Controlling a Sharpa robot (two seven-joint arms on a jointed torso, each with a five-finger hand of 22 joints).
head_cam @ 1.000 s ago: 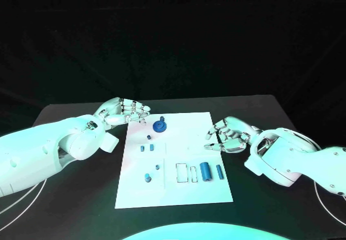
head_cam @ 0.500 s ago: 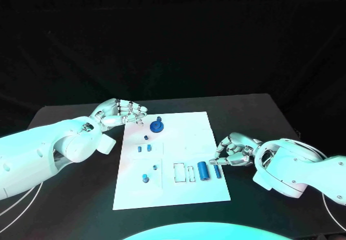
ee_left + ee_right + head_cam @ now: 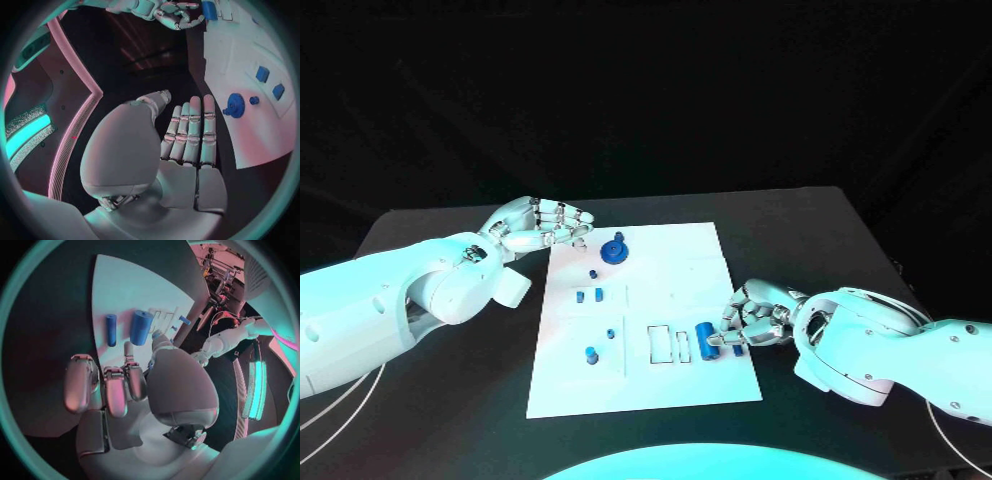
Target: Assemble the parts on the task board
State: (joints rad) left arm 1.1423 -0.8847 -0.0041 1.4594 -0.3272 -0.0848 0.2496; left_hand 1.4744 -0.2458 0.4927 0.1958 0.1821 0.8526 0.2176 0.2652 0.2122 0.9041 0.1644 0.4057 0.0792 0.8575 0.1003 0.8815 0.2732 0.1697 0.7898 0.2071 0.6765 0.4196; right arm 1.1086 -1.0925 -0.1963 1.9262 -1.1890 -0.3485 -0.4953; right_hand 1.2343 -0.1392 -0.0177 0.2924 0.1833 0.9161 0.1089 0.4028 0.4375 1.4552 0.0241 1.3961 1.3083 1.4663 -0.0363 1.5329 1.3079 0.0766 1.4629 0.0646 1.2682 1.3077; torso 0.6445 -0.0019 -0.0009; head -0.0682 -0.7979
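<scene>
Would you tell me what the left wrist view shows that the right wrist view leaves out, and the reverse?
Left wrist view: the left hand, fingers straight, beside the board, with a blue gear and two small blue blocks nearby. Right wrist view: the right hand poised before a thin cylinder and a thick cylinder lying side by side. Both: the white board.

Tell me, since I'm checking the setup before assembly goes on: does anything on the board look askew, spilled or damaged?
Nothing stands out. The task board lies flat on the table, and the blue parts, including the gear and the two cylinders, lie on it with no visible damage.
</scene>
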